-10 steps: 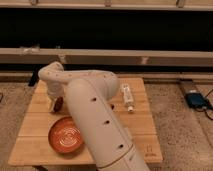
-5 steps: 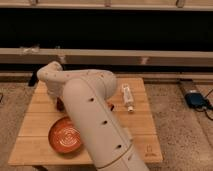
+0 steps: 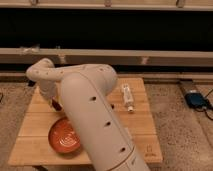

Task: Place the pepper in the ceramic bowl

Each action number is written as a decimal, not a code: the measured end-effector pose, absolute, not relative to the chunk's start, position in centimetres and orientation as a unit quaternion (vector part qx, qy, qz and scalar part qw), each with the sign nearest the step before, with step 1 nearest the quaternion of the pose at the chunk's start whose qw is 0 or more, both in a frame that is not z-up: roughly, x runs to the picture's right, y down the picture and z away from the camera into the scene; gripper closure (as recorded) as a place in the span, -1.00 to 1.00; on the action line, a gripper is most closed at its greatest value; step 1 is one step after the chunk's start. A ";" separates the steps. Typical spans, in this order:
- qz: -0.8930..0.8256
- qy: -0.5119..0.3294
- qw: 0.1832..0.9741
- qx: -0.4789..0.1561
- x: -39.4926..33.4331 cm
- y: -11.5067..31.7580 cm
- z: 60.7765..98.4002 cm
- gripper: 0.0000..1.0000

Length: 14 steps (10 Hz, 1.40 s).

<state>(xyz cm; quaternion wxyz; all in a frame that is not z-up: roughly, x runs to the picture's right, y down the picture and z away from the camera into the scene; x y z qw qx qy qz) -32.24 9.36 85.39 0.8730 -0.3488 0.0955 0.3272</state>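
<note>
The ceramic bowl (image 3: pixel 64 136), orange-red with pale rings inside, sits on the front left of the wooden table (image 3: pixel 142 127). My white arm reaches over the table from the front and bends back to the left. My gripper (image 3: pixel 53 102) hangs at the arm's end, just above and behind the bowl's far rim. A small dark red pepper (image 3: pixel 57 106) shows right at the gripper's tip. The arm hides much of the table's middle.
A white bottle (image 3: pixel 127 96) lies on the right part of the table. A blue object (image 3: pixel 195 99) lies on the floor at the far right. A long low ledge (image 3: pixel 150 56) runs behind the table.
The gripper with the dark red pepper at its tip has shifted slightly up and toward the bowl. The bowl and bottle have not moved.
</note>
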 end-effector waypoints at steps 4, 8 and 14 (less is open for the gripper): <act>0.322 0.093 0.869 -0.364 -32.3 12.2 78.4 1.00; 0.375 0.112 0.846 -0.362 -27.6 14.4 74.2 1.00; 0.445 0.120 0.806 -0.370 -23.0 17.1 68.6 -0.01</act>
